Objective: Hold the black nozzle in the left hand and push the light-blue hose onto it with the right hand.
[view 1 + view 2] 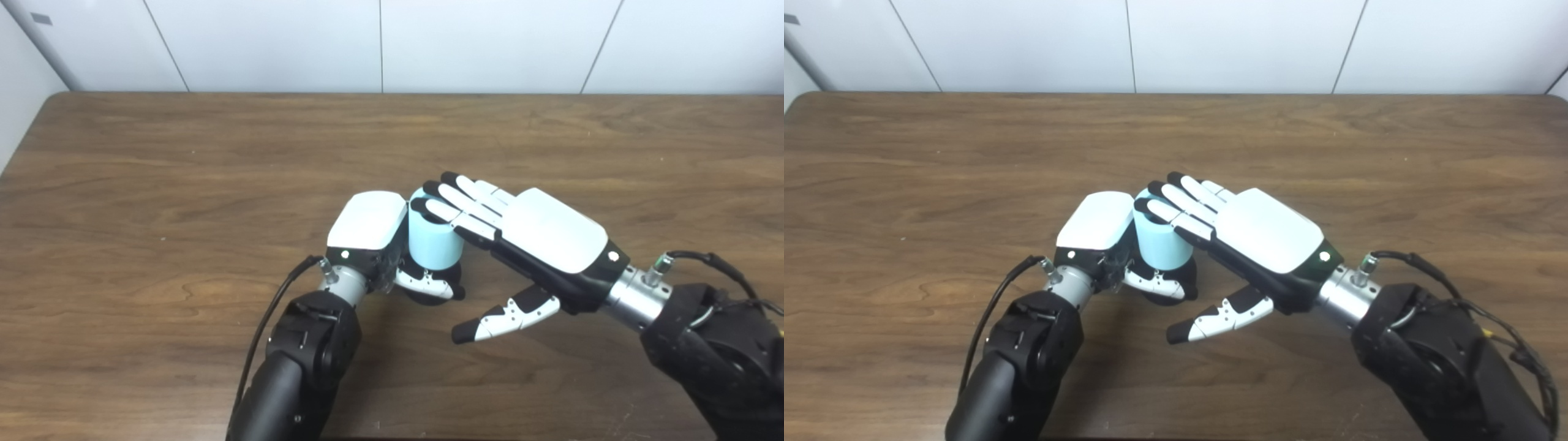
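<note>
1. Brown wood-grain table [184,171] fills the frame below white wall panels; both arms enter from the bottom edge.
2. Left hand [369,229], white-backed, sits at centre frame, its fingers curled around a black nozzle [429,295], mostly hidden, low at the hand's right side; thumb wraps across its front.
3. Short light-blue cylindrical hose [433,240] stands upright on the nozzle, just right of the left hand's back, touching it.
4. Right hand [542,236] comes in from the right, palm down, fingers [456,199] straight and pressed together, tips resting on the hose's top rim.
5. Right thumb hangs apart below, touching nothing.
</note>
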